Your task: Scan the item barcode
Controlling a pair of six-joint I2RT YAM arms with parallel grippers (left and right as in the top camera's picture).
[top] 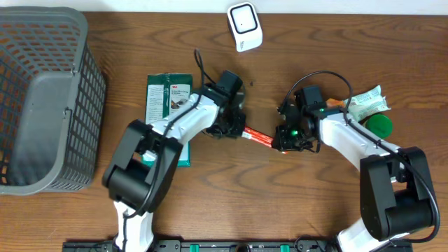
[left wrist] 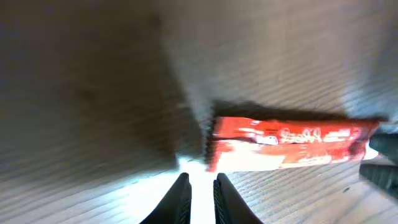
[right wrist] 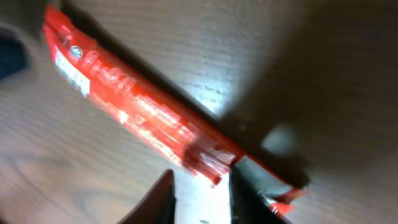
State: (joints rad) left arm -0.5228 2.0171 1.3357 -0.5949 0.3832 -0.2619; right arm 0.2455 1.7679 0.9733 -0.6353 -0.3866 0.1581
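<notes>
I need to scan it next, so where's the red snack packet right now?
In the overhead view the red snack packet is near the centre of the table, between the left fingers and the right fingers, with the white device beyond it.

Your top view bright and sharp, both wrist views dim and blurry, dark shadows up top, white glare on the red packet (left wrist: 280,149)

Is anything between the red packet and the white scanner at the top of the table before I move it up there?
Nothing visible does. Between the red packet and the white scanner lies bare table, though the lane runs close past the left arm's wrist.
</notes>
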